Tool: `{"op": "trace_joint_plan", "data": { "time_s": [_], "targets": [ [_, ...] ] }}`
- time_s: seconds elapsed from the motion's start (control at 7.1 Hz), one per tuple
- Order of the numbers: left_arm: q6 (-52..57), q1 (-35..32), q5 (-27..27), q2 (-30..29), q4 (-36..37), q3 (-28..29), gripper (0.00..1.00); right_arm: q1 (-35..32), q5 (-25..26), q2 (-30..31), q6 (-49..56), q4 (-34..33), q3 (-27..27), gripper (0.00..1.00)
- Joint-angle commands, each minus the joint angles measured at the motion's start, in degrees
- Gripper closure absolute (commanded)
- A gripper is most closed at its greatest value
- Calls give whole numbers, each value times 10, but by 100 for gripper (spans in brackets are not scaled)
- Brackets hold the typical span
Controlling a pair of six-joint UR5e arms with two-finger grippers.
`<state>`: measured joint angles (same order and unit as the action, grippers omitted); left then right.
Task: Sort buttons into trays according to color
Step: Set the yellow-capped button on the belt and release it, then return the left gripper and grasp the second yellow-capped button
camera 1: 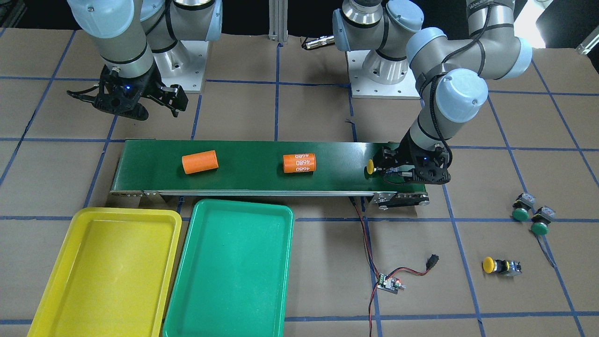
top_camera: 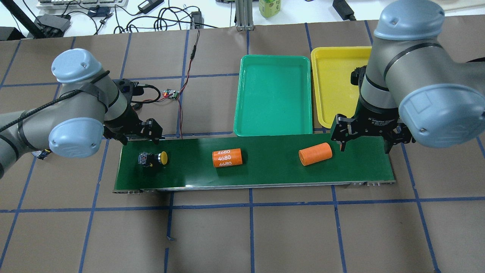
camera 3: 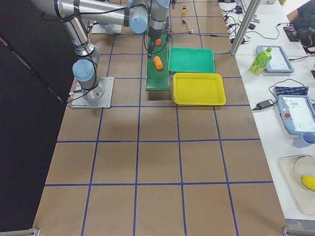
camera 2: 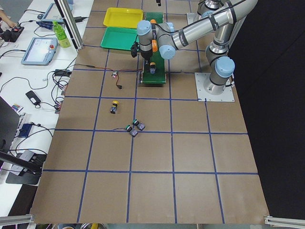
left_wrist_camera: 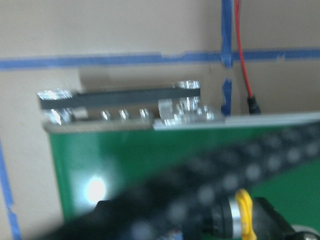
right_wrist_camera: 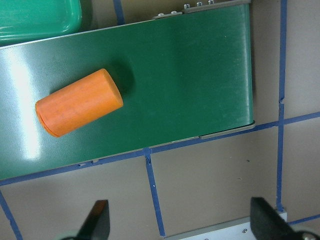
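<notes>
Buttons number four, two yellow-capped and two green-capped. One yellow button (top_camera: 154, 158) lies on its side on the conveyor belt (top_camera: 273, 172), at the belt's end toward the bench's left edge. The second yellow button (camera 1: 490, 265) and both green buttons, one (camera 1: 520, 214) just beside the other (camera 1: 539, 228), lie on the bench nearer that left edge.

Two trays, the green tray (top_camera: 273, 94) and the yellow tray (top_camera: 333, 83), sit side by side along the operators' edge, toward the right end.

Two orange cylinders rest on the belt, a printed cylinder (top_camera: 227, 157) and a plain cylinder (top_camera: 315, 153). A wired circuit board (camera 1: 388, 283) lies near the operators' edge.

The left hand (top_camera: 141, 137) is spread above the belt button, pinching nothing. The right hand (top_camera: 364, 146) is spread beside the plain cylinder.

From the front the left hand hides the belt button's body. The left wrist view is blurred. The right arm covers part of the yellow tray.
</notes>
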<state>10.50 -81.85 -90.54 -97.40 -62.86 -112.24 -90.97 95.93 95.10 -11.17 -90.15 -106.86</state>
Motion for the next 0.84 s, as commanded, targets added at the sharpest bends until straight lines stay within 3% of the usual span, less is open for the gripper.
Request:
{"op": "trace_joint_plan", "data": {
  "time_s": [0.0, 0.42, 0.7],
  "targets": [
    [73, 74, -28, -81, -3, 116, 0, 0, 0, 0, 0, -3, 0, 0],
    [158, 135, -27, -239, -2, 278, 0, -1, -3, 0, -4, -2, 0, 0],
    [205, 151, -25, -298, 2, 331, 0, -1, -5, 0, -2, -3, 3, 0]
  ]
}}
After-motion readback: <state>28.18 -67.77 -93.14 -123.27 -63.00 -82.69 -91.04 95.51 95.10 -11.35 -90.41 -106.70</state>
